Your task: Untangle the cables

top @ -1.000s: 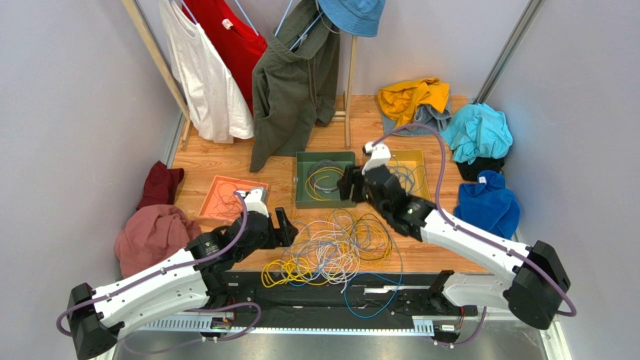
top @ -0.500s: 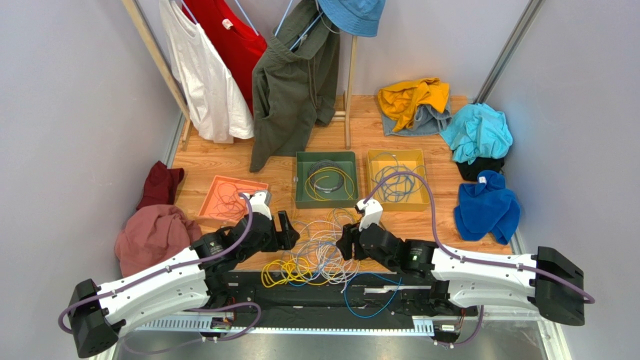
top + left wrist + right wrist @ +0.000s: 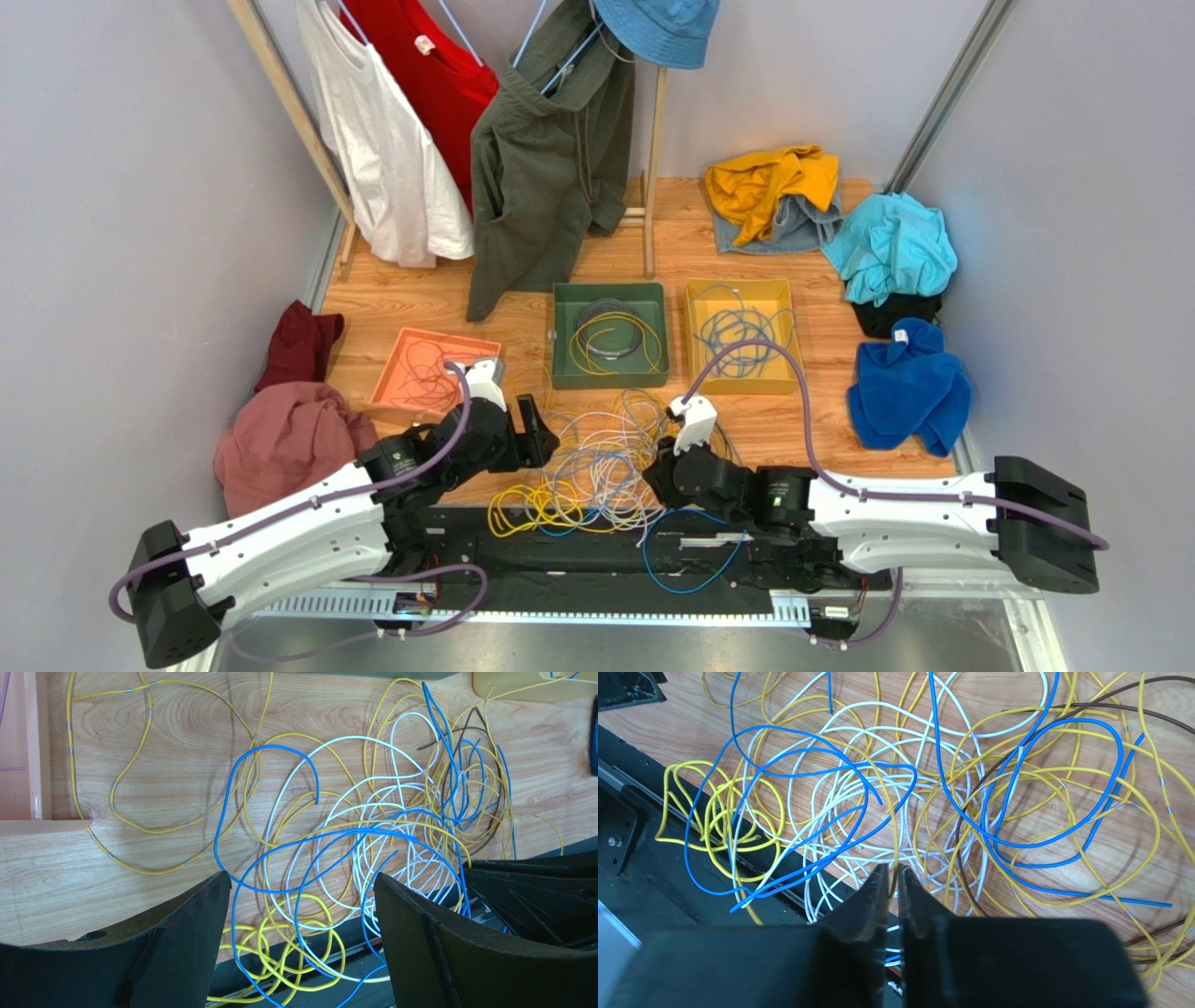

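The cables (image 3: 615, 469) lie in a loose tangle of yellow, blue, white and a few brown strands on the wooden table, spilling over its near edge. My left gripper (image 3: 542, 429) hovers at the tangle's left side. It is open in the left wrist view, and its fingers (image 3: 302, 879) straddle blue and yellow loops (image 3: 365, 847) without touching them. My right gripper (image 3: 664, 476) is low at the tangle's near right side. In the right wrist view its jaws (image 3: 894, 871) are shut on a thin yellow cable (image 3: 895, 836) that runs up from the tips into the pile (image 3: 913, 791).
Three trays sit behind the tangle, each holding coiled cables: orange (image 3: 485, 346), green (image 3: 560, 336), yellow (image 3: 692, 336). Clothes lie around the table: a maroon heap (image 3: 285, 441) on the left, blue cloths (image 3: 912, 385) on the right. A black rail (image 3: 589, 543) runs along the near edge.
My right arm drew back from the trays to the tangle's near right side, dropped low, and its jaws went from open to shut on a yellow cable. The left arm barely moved.
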Controlling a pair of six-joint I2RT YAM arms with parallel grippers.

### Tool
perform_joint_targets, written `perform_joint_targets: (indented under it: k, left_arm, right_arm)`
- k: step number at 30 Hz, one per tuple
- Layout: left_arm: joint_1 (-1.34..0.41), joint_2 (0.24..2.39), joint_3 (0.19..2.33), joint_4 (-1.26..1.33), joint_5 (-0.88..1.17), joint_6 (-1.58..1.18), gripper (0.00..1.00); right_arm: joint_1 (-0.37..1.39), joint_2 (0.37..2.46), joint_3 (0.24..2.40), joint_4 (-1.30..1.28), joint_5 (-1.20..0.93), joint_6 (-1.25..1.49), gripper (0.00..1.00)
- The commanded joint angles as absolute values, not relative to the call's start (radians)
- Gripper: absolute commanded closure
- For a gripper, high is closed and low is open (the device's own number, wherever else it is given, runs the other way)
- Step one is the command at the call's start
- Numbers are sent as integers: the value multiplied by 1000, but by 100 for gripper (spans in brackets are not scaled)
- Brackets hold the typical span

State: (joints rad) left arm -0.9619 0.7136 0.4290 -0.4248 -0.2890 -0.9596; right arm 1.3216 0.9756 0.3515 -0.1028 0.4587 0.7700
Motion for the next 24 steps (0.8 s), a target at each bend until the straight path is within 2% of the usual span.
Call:
perform_joint_targets:
  k: [1,3,10,13,18,24]
  left_arm:
    - [-966,704,431,-414,-278,-976,16]
    - [-966,701,434,-423,-279,-976,16]
    - [-966,651,439,-446,-294,-970,17]
    - [-966,629,448,-451,-308,-957,17]
    - [-966,621,492,-463,-325,-925,17]
    - [-966,620,525,-476,-334,-919,17]
  right_arm:
    - [1336,936,380,-64,518,772,94]
    - [1341,914,406,-119,541,741,100]
    - [1358,700,589,-337,626,615,100]
    - [1359,649,763,-413,666,464,100]
    - [1359,756,1189,-497,634,261,100]
    - [1361,944,1532,-528,640,98,100]
